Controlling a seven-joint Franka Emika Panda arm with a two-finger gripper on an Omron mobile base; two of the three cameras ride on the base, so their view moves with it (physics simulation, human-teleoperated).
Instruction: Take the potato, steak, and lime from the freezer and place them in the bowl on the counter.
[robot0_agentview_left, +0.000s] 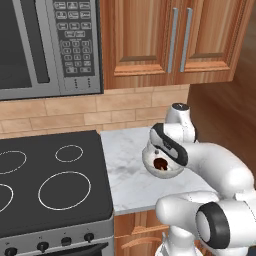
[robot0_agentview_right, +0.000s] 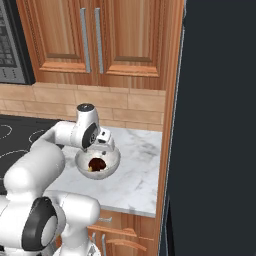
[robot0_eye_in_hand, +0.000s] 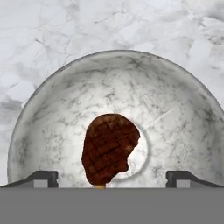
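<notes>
My pincer (robot0_eye_in_hand: 112, 177) hangs spread over the bowl (robot0_eye_in_hand: 52, 113); steak (robot0_eye_in_hand: 108, 146) lies inside, a yellow sliver, maybe its bone, beneath; lime seemingly remains

Home kitchen, black stovetop (robot0_agentview_left: 50, 180), microwave (robot0_agentview_left: 47, 45), wooden wall cabinets (robot0_agentview_left: 170, 40), marble counter (robot0_agentview_left: 130, 175)

Steak (robot0_eye_in_hand: 108, 148): dark brown-red, crosshatched grill marks, centre of hand view.
Bowl (robot0_eye_in_hand: 57, 113): silvery-grey, mottled dark veining inside.
Counter (robot0_eye_in_hand: 52, 35): white-grey veined marble.
Small yellow-tan sliver under steak's lower edge, likely its bone.
Stovetop (robot0_agentview_left: 50, 175): black, white ring outlines, lower left of left base view.
</notes>
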